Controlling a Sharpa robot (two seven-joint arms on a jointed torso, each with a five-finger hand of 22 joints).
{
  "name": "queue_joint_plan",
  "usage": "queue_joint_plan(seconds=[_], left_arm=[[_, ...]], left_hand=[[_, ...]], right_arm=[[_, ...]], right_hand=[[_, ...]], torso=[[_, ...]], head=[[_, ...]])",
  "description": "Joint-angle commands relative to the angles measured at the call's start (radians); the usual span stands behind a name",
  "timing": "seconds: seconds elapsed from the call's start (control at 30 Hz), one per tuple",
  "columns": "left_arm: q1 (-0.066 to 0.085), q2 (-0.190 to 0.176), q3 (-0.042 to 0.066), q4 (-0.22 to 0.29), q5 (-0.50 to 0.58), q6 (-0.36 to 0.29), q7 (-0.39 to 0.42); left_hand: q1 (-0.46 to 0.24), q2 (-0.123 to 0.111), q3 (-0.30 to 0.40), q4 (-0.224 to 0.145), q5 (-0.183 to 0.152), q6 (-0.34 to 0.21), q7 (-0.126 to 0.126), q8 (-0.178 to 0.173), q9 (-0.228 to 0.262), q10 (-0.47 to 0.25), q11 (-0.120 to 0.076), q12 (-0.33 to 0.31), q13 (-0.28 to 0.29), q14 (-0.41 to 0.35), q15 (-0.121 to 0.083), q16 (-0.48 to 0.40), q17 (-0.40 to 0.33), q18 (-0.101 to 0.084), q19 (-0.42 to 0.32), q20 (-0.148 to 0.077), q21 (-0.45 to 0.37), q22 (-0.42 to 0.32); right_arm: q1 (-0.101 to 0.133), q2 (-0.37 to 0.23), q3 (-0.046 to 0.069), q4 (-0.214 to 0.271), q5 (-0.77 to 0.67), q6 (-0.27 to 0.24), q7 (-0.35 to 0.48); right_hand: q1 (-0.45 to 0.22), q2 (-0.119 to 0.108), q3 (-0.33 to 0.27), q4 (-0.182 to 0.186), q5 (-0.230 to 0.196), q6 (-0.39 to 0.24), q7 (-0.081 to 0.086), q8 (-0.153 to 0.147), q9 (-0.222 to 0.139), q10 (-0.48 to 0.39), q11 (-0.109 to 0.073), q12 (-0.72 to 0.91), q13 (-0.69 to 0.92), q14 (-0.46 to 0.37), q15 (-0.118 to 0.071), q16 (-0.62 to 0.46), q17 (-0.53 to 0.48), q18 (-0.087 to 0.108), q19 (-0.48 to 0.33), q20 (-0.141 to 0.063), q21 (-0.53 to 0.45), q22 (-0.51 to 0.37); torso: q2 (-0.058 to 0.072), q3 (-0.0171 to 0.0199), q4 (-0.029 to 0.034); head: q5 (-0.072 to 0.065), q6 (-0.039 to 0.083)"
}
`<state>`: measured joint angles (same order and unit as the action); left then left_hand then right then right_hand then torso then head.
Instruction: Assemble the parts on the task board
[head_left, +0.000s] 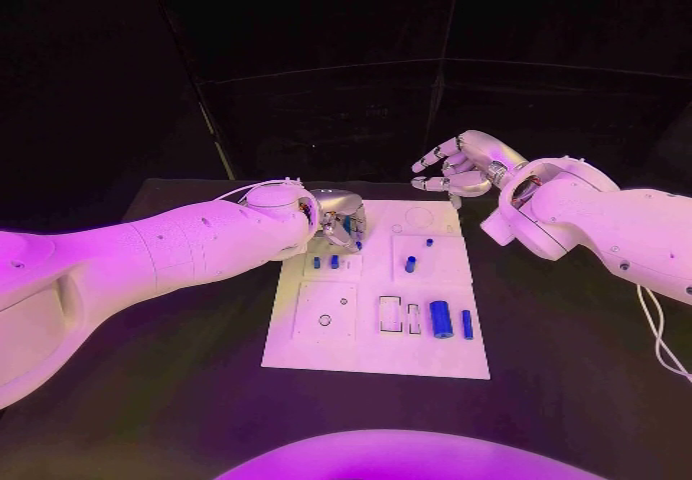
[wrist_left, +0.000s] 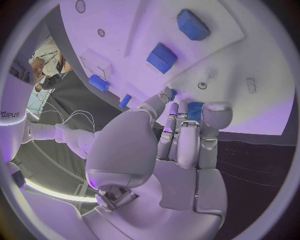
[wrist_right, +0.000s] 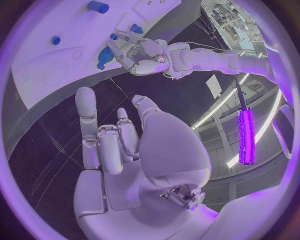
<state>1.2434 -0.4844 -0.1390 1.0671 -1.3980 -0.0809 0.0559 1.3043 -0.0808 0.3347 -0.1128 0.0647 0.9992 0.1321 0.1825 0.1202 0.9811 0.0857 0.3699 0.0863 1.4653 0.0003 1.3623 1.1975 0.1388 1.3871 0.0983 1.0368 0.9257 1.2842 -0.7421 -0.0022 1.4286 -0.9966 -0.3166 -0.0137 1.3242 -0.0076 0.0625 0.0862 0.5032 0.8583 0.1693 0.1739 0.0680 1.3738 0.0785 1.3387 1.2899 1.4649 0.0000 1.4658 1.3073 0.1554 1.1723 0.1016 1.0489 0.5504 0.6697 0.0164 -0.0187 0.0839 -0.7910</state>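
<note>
Blue part (wrist_left: 195, 111) sits by the left robot hand (head_left: 336, 217) over the far-left corner of the task board (head_left: 433, 365), while the right robot hand (head_left: 459, 166), fingers spread and holding nothing, hovers beyond the far edge.

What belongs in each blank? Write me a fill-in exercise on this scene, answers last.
1. The left hand closes in on a small part coloured ____.
2. The right hand, fingers apart, holds ____.
3. The white task board lies on a table coloured ____.
4. The thick cylinder lies on the board's side nearer the robot's ____ arm.

Answers: blue; nothing; black; right.
</note>
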Motion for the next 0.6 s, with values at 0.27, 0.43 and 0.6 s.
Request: queue_joint_plan(seconds=[0.27, 0.43, 0.6], left_arm=[[-0.004, 0.013, -0.002, -0.012, -0.008, 0.032, -0.018], [-0.005, 0.018, -0.002, -0.014, -0.008, 0.036, -0.013], [-0.006, 0.02, -0.005, -0.014, -0.008, 0.04, -0.01]], left_hand=[[0.0, 0.014, 0.011, 0.0, -0.004, 0.013, 0.001, -0.007, -0.004, 0.021, -0.006, -0.003, -0.004, 0.031, -0.005, 0.004, -0.001, -0.015, 0.009, -0.002, 0.019, 0.018], [0.001, 0.016, 0.018, -0.001, -0.004, 0.021, -0.003, -0.011, -0.006, 0.04, -0.011, -0.003, -0.007, 0.032, -0.009, 0.004, -0.004, -0.018, 0.014, -0.005, 0.033, 0.034], [0.002, 0.018, 0.026, -0.002, -0.004, 0.03, -0.006, -0.013, -0.007, 0.051, -0.014, -0.007, -0.01, 0.033, -0.012, 0.004, -0.005, -0.019, 0.017, -0.007, 0.041, 0.045]], right_arm=[[0.002, 0.001, 0.001, 0.003, -0.002, 0.001, 0.005], [0.002, 0.003, 0.001, 0.002, -0.002, 0.002, 0.005], [0.002, 0.005, 0.001, 0.002, -0.002, 0.002, 0.005]], right_hand=[[0.007, 0.003, 0.005, 0.0, 0.007, -0.006, -0.001, 0.006, -0.001, -0.005, -0.002, -0.003, 0.0, 0.06, -0.004, -0.003, 0.052, 0.012, 0.001, -0.003, -0.005, 0.001], [0.007, 0.003, 0.005, 0.0, 0.007, -0.006, -0.001, 0.006, -0.001, -0.005, -0.002, -0.003, 0.0, 0.06, -0.004, -0.003, 0.052, 0.012, 0.001, -0.003, -0.005, 0.001], [0.007, 0.003, 0.005, 0.0, 0.007, -0.006, -0.001, 0.006, -0.001, -0.005, -0.002, -0.003, 0.0, 0.06, -0.004, -0.003, 0.052, 0.012, 0.001, -0.003, -0.005, 0.001]], torso=[[0.001, -0.0003, 0.0025], [-0.001, 0.0003, 0.0019], [0.0, 0.0, 0.001]], head=[[-0.001, -0.004], [0.001, -0.007], [0.0, -0.005]])
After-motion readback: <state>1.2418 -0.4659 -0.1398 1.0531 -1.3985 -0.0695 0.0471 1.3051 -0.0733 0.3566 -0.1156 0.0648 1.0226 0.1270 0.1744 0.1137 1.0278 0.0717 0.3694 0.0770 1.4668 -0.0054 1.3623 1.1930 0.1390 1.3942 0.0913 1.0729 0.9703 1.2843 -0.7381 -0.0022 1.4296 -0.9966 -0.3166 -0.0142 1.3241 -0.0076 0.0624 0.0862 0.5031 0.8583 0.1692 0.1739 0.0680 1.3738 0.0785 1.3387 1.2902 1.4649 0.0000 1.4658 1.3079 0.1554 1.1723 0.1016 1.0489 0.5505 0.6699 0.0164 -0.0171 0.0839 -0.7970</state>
